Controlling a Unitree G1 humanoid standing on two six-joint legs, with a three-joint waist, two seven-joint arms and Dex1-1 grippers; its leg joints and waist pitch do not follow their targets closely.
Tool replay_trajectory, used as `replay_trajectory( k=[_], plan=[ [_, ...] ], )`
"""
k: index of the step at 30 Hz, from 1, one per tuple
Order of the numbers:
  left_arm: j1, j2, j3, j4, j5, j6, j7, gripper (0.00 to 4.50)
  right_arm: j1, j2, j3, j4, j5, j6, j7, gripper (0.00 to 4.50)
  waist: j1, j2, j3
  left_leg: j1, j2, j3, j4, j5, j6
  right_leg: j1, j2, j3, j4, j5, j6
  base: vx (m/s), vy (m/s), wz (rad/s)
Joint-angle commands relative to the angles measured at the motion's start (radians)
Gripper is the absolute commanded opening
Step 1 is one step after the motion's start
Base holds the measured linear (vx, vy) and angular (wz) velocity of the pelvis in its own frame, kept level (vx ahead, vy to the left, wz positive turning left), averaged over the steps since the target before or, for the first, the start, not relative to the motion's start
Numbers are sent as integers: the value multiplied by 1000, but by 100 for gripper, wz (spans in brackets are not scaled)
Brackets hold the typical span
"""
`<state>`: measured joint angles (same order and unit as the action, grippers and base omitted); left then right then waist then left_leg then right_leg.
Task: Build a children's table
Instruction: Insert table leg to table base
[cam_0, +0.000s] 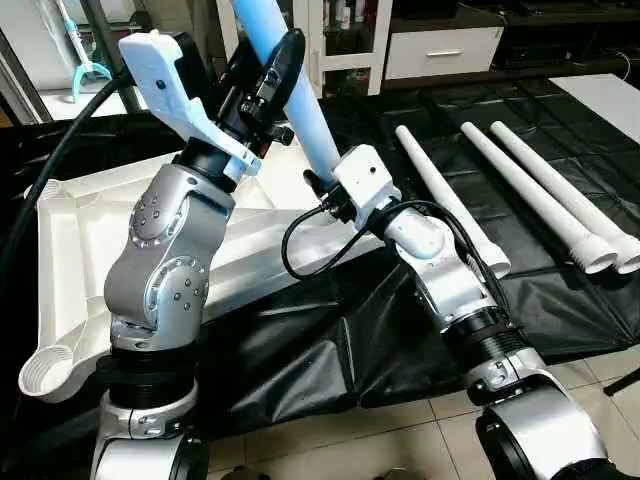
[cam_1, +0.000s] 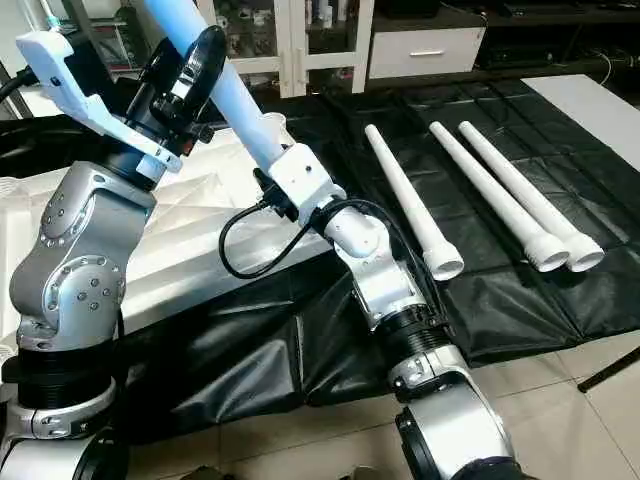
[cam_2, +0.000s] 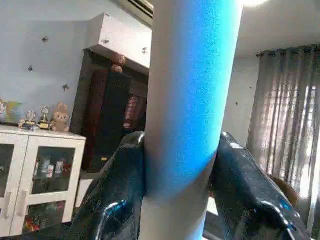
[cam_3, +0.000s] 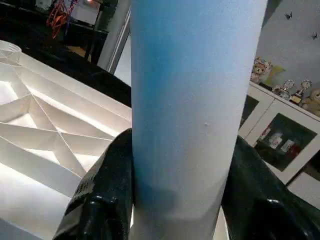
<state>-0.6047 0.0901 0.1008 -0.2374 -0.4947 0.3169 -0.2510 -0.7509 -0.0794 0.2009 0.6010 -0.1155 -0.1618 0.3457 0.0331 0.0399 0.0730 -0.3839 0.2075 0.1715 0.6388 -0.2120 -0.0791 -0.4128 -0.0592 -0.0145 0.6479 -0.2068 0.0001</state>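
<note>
left pincer: closed on the raised leg, a black finger pressed to each side of the tube. right pincer: its fingers bracket the same leg lower down and appear to touch it on both sides; whether that grip is firm i cannot tell.

location of parts: the held leg stands steeply tilted above the table top, which lies underside up on the black sheet, ribs showing. one round corner socket sits at the near corner of the top, well apart from the leg. three spare legs lie side by side on the sheet to the robot's right, untouched.

risks noted:
- two grips on one stiff tube: if the arms pull in different directions, the leg may twist or slide through the fingers.
- smooth, tapered plastic: a light hold could let it slip downward.
- the leg's lower end is hidden behind the right wrist, so alignment with any socket cannot be confirmed; pushing down off-centre could jam the leg or shove the top across the sheet.
</note>
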Motion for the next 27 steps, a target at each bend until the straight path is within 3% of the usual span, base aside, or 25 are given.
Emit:
replay_trajectory(
  k=[1,3,6,9,13,15,16,17,18,21,22,24,25,26,27],
  plan=[
    [-22,13,-15,-3,21,-8,-8,166,-25,6,-12,7,11,-15,8,186,-2,20,-91,18,3,1,-65,-66,21,64,-38,18,-50,164,-276,0,0,0],
    [-22,25,-27,0,62,-7,14,166,-23,8,-15,7,19,-12,13,186,-2,21,-92,18,3,1,-65,-66,22,64,-38,18,-50,165,-275,0,0,0],
    [-14,23,-29,-4,14,10,-30,234,-18,7,-27,2,33,-4,16,186,-1,21,-95,17,2,1,-64,-51,22,65,-38,18,-48,182,-280,0,0,0],
    [3,29,-31,-17,0,21,-45,244,-17,-9,-55,2,52,9,12,186,-1,26,-95,19,2,1,-63,-50,24,65,-38,18,-47,185,-280,0,0,0],
    [30,37,-37,-28,-13,26,-69,279,-40,-67,-132,45,83,12,-23,186,3,26,-96,19,0,3,-61,-49,19,66,-36,18,-48,186,-279,0,0,0],
    [50,47,-48,-38,-14,29,-88,297,-57,-119,-199,78,116,8,-47,186,3,25,-97,20,-1,3,-61,-59,16,66,-35,17,-49,173,-275,0,0,0],
    [50,47,-48,-38,-15,29,-88,306,-57,-120,-201,79,117,7,-47,186,2,25,-96,18,-1,4,-61,-59,17,67,-35,17,-49,172,-274,0,0,0],
    [81,83,-74,-22,7,41,-130,312,-55,-165,-270,75,166,7,-50,186,2,23,-97,18,-4,5,-59,-58,26,69,-34,18,-51,172,-269,0,0,0],
    [82,86,-75,-21,9,42,-132,315,-55,-168,-274,74,169,7,-50,186,2,21,-98,15,-4,5,-58,-45,37,70,-34,18,-49,180,-265,0,0,0],
    [123,196,-191,86,131,61,-227,349,-15,-196,-339,-11,260,52,11,186,0,20,-98,14,-8,6,-57,-42,65,69,-33,18,-54,147,-256,0,0,0],
    [129,214,-215,102,148,63,-247,349,-3,-198,-343,-33,273,69,26,186,-2,20,-97,13,-6,5,-58,-41,71,69,-34,18,-55,132,-254,0,0,0],
    [151,313,-378,223,276,58,-354,354,99,-214,-344,-208,353,191,134,185,-6,24,-97,12,-5,2,-62,-39,84,70,-34,20,-58,104,-242,0,0,0],
    [152,322,-403,244,287,58,-376,354,126,-218,-337,-250,363,210,152,185,-6,24,-95,14,-6,2,-63,-49,89,68,-31,20,-64,92,-234,0,0,0],
    [152,322,-405,246,288,58,-378,354,129,-218,-336,-255,364,212,154,185,-5,29,-98,16,-2,2,-63,-55,82,66,-35,21,-63,84,-231,0,0,0],
    [154,328,-430,276,305,40,-402,354,162,-224,-324,-306,378,235,172,185,-10,40,-101,12,-3,-1,-63,-51,63,69,-38,19,-58,85,-244,0,0,0]
  ],
)
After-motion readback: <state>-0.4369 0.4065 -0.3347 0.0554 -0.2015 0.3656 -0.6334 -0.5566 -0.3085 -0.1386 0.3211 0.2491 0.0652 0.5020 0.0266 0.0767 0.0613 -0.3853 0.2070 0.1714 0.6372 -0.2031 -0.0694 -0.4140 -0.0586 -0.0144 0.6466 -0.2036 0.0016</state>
